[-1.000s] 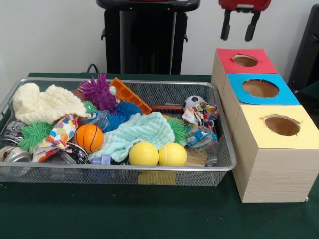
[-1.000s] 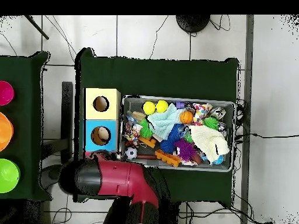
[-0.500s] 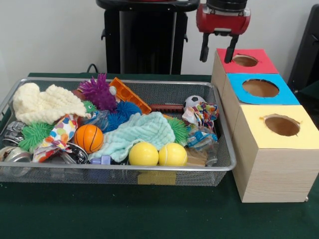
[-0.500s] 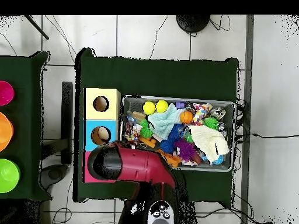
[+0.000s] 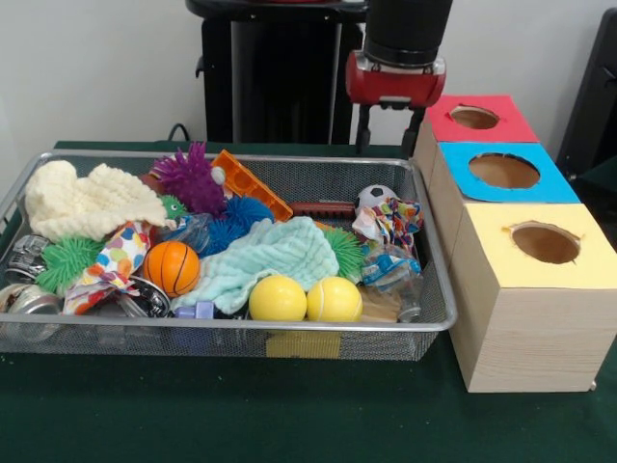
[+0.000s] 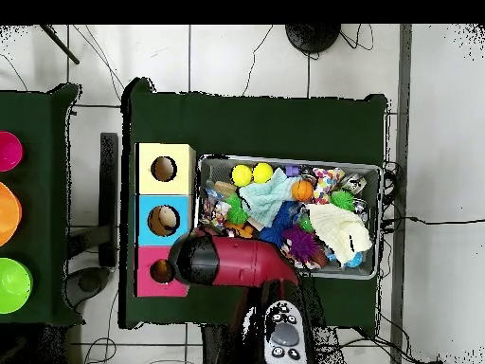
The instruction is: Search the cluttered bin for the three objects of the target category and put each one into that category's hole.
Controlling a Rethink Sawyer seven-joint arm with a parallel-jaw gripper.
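A wire mesh bin holds a jumble of toys. Two yellow balls lie at its near edge, an orange basketball to their left, and a small soccer ball at the far right. My gripper hangs open and empty over the bin's far right corner, just left of the red box. The blue box and the yellow box follow in a row, each with a round hole. In the overhead view the red arm covers the gripper and one corner of the bin.
Also in the bin are a purple spiky ball, blue and green spiky balls, a teal cloth, a cream cloth and an orange toy. Coloured bowls sit on a side table.
My gripper came down from above the red box and moved sideways to the bin's far right corner. The things in the bin have not moved.
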